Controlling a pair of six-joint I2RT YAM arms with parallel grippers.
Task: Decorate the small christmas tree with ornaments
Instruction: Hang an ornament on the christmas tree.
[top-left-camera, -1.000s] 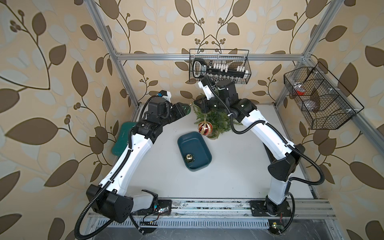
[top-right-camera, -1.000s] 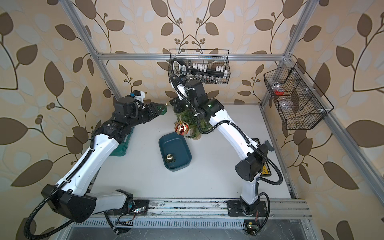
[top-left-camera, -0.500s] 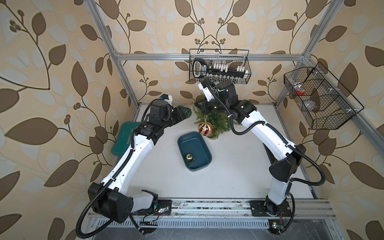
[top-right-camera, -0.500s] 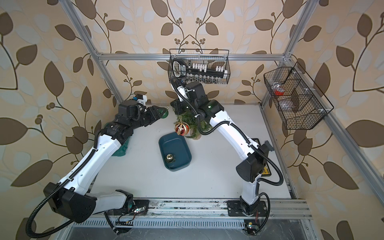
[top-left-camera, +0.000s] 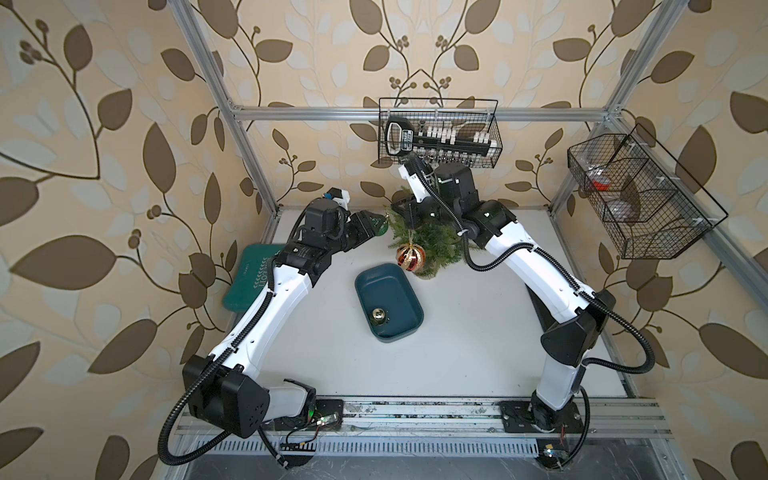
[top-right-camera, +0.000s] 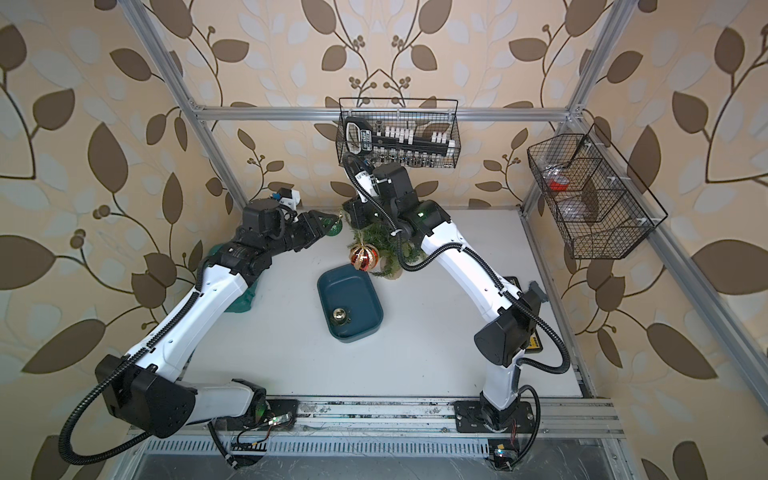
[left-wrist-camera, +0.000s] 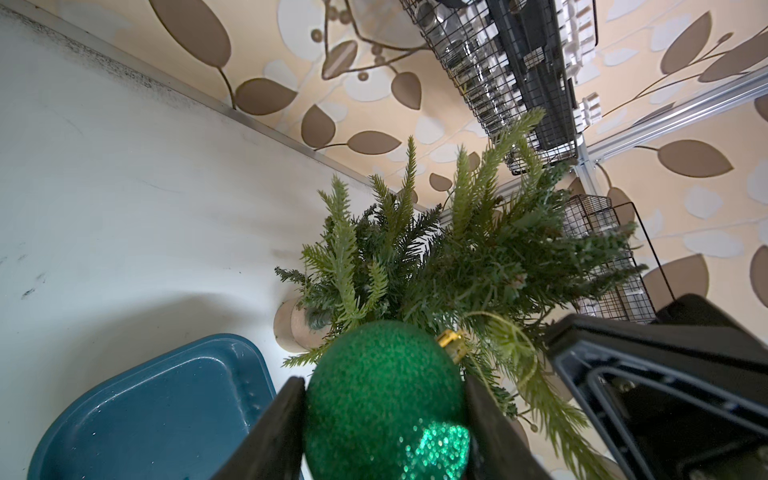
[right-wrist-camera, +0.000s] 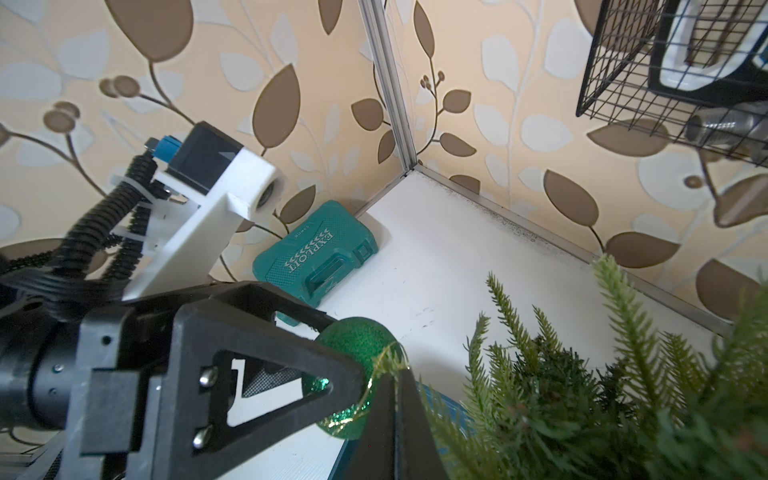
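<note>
Three: green bauble (left-wrist-camera: 384, 399), red bauble (top-left-camera: 409, 257), gold bauble (top-left-camera: 378, 314); one tree (top-left-camera: 434, 241).

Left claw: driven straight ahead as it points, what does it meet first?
Likely the small christmas tree, its near branches; the green glitter bauble in the left claw leads, almost at their tips. The right claw sits close beside that line, depth unclear.
</note>
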